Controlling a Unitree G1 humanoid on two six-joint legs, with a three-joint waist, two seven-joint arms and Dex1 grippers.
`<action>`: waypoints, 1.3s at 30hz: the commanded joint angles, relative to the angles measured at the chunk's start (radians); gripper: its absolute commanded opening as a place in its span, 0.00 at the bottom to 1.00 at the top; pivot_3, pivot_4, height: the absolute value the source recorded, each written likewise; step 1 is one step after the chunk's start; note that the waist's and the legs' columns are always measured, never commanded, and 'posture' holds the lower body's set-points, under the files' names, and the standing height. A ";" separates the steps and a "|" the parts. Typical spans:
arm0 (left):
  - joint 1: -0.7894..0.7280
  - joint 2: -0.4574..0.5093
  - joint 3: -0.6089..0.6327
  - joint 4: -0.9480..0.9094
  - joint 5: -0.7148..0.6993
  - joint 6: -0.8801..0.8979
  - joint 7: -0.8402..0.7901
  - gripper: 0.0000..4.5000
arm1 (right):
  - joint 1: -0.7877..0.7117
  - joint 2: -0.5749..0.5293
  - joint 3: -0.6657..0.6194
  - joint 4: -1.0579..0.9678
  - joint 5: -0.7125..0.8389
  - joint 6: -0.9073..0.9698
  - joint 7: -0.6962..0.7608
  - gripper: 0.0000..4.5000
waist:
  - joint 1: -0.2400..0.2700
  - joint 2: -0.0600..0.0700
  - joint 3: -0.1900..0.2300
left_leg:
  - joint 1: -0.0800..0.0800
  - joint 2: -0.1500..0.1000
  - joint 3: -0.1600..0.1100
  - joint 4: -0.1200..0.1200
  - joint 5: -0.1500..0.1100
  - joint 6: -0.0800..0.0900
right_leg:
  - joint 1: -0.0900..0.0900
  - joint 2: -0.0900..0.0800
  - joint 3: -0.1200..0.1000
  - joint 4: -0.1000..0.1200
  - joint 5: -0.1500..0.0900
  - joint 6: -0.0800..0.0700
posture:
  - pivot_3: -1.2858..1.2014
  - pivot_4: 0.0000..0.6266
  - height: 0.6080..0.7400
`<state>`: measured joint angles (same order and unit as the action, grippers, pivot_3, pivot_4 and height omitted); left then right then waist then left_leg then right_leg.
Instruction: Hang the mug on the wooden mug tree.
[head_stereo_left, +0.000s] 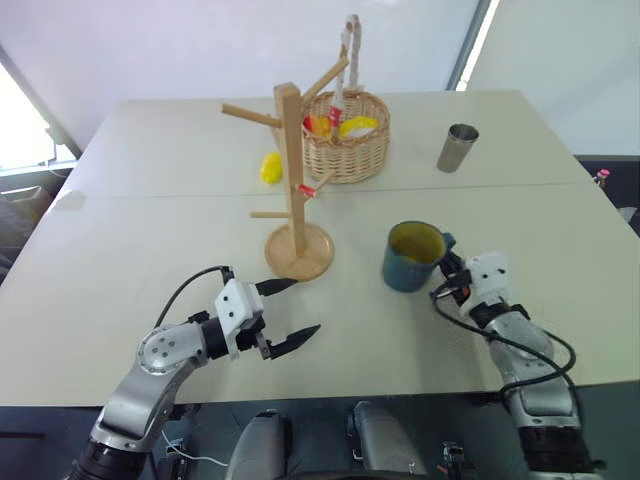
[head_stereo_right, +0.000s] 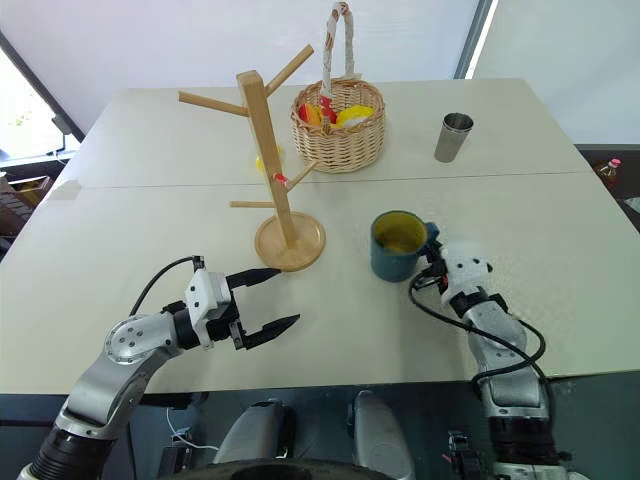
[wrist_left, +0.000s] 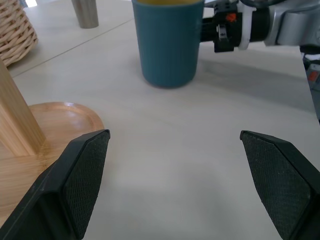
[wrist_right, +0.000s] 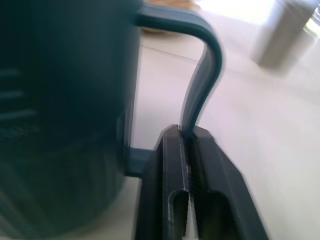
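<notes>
The mug (head_stereo_left: 413, 256): our right gripper (wrist_right: 189, 142) pinches its handle (thin grip); it may pivot, missing the wooden mug tree (head_stereo_left: 292, 180). Left gripper (head_stereo_left: 288, 313) gapes, empty.

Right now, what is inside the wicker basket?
The wicker basket holds yellow and red items. Their lower parts are covered by its wall, so I cannot tell what they are.

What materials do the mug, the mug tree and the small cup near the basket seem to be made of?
The mug: probably glazed ceramic, dark blue outside, yellow inside, with thick walls. The mug tree: light, plain wood with visible grain on its round base. The small cup: likely steel, grey with a dull metallic shine. The basket: woven wicker.
</notes>
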<state>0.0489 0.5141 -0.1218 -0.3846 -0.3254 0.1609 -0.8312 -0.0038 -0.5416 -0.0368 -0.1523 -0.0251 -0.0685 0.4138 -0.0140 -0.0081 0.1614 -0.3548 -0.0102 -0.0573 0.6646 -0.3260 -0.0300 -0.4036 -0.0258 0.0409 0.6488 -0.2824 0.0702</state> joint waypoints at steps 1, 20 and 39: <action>0.003 0.012 0.032 0.004 -0.005 -0.031 -0.006 1.00 | -0.025 -0.090 0.055 -0.147 -0.082 -0.082 0.100 0.01 | -0.002 -0.002 0.000 | 0.000 0.000 0.000 0.000 0.000 0.000 | 0.000 0.001 0.000 0.000 0.000 0.000 | 0.52 0.24 1.00; -0.037 0.086 0.266 0.080 -0.147 -0.023 -0.047 1.00 | -0.576 -0.100 0.251 -0.406 -0.123 0.458 0.319 0.01 | 0.003 -0.002 0.000 | -0.002 0.000 -0.002 0.000 0.000 0.000 | -0.001 -0.001 -0.001 -0.001 0.000 0.000 | 0.52 0.24 1.00; -0.045 0.086 0.350 -0.004 -0.331 0.079 -0.045 1.00 | -0.724 -0.065 0.325 -0.319 -0.171 0.466 0.343 0.01 | 0.000 -0.002 0.000 | -0.002 0.000 -0.002 0.000 0.000 0.000 | -0.002 -0.002 -0.001 -0.001 0.000 0.000 | 0.52 0.24 1.00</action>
<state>0.0138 0.5970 0.2019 -0.3508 -0.6249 0.2324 -0.8817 -0.6954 -0.6139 0.2983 -0.4642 -0.1835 0.4147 0.7709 -0.0137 -0.0100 0.1616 -0.3572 -0.0098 -0.0591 0.6646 -0.3260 -0.0300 -0.4054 -0.0279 0.0395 0.6474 -0.2823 0.0697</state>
